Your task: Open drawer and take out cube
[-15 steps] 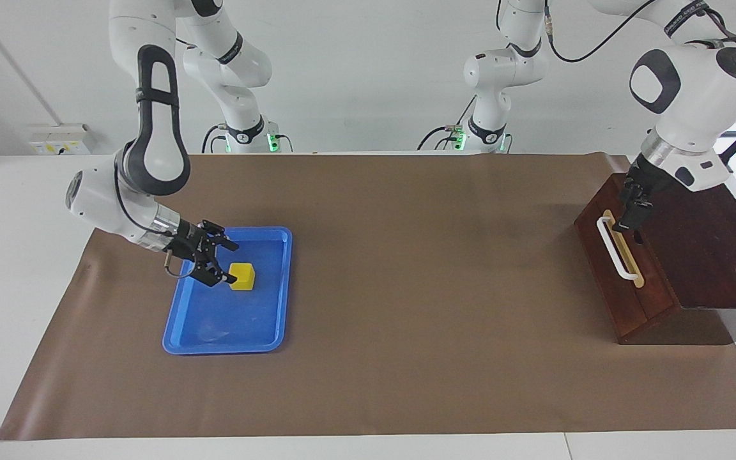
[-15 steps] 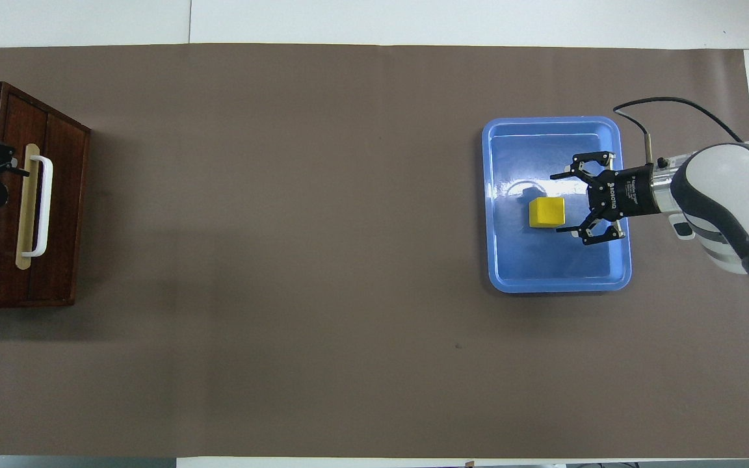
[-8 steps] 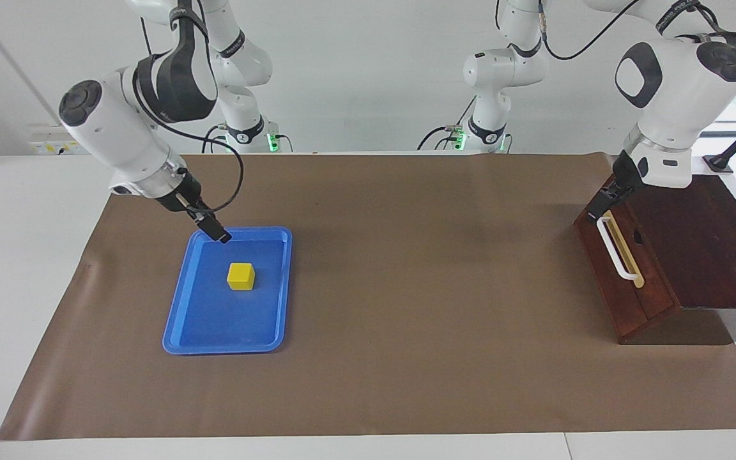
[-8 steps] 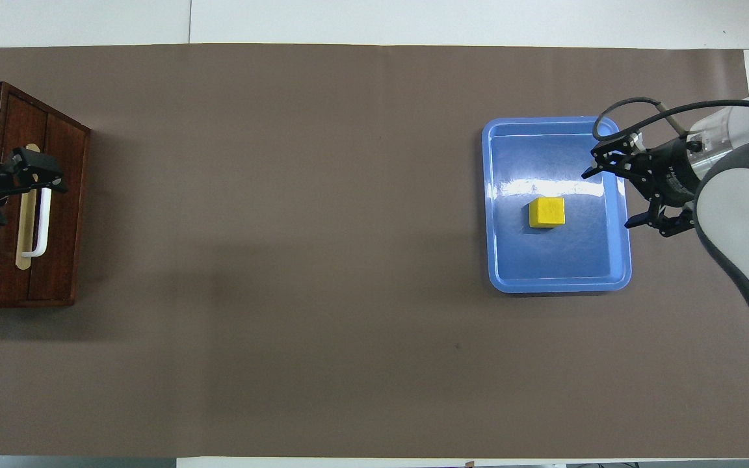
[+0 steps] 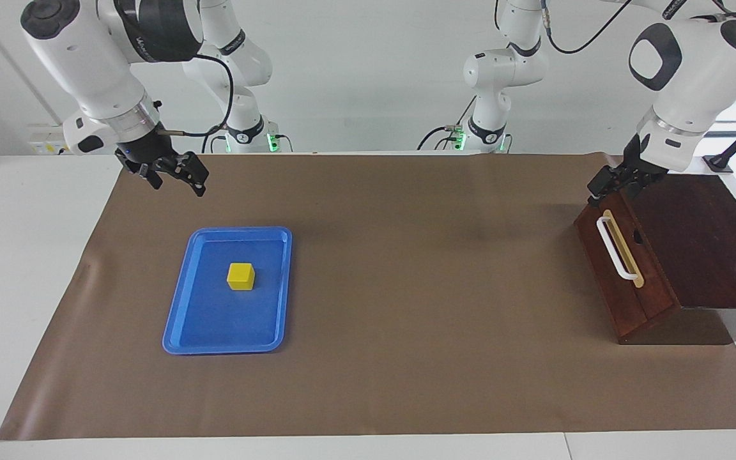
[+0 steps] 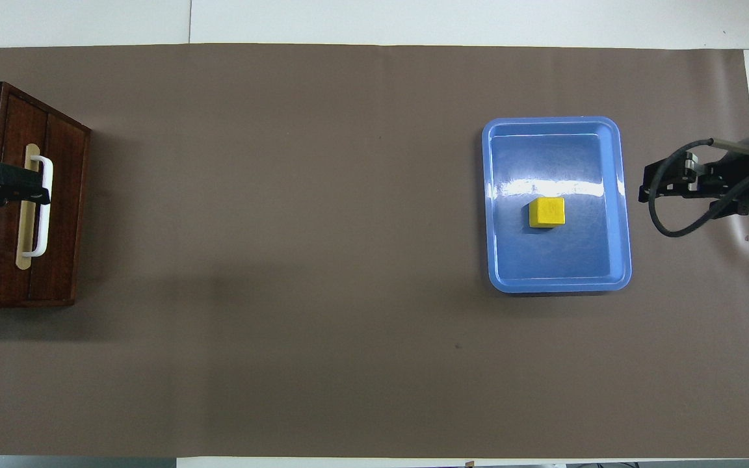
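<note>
The yellow cube [image 5: 241,276] rests in a blue tray [image 5: 221,348] toward the right arm's end of the table; it also shows in the overhead view [image 6: 547,212]. The dark wooden drawer [image 5: 605,271] with its white handle [image 5: 617,250] sits shut in its cabinet [image 5: 706,243] at the left arm's end. My right gripper [image 5: 174,177] is open and empty, raised over the mat beside the tray. My left gripper [image 5: 601,187] hangs just above the drawer's top edge, over the handle [image 6: 43,208], holding nothing.
A brown mat [image 5: 406,287] covers the table. The blue tray [image 6: 556,286] holds only the cube. The right gripper's cable loops beside the tray [image 6: 664,221].
My right gripper rose and drew back from the tray toward the right arm's end of the table. My left gripper lifted from beside the handle to above the drawer's top edge.
</note>
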`<control>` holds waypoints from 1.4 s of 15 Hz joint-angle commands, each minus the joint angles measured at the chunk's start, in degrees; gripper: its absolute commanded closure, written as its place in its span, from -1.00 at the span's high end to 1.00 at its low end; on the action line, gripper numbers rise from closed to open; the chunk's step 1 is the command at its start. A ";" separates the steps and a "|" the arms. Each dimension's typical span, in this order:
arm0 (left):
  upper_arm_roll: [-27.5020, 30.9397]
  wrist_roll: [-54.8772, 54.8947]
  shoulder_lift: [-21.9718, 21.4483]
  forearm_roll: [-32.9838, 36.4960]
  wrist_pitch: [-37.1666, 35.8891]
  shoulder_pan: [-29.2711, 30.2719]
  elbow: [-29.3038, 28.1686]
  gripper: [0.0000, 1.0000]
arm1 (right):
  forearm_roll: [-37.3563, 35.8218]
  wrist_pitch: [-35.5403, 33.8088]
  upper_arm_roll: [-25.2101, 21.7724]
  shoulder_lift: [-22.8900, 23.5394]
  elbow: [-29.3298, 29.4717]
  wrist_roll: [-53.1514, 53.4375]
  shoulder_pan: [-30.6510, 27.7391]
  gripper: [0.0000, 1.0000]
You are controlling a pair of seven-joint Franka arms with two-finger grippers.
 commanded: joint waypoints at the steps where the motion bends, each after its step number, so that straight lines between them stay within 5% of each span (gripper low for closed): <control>1: -1.12 4.76 -2.66 -0.94 -2.94 1.11 -1.55 1.00 | -2.94 -1.07 0.62 -1.07 -0.76 -12.63 -0.71 1.00; 8: -2.62 6.96 -5.90 -0.41 -3.82 1.03 -2.52 1.00 | -3.64 0.16 0.62 -1.86 -2.52 -14.69 -1.14 1.00; 21: -2.62 6.61 -4.42 -0.76 -5.85 0.32 -2.08 1.00 | -3.73 -0.98 0.71 -2.03 -2.78 -12.50 -0.53 1.00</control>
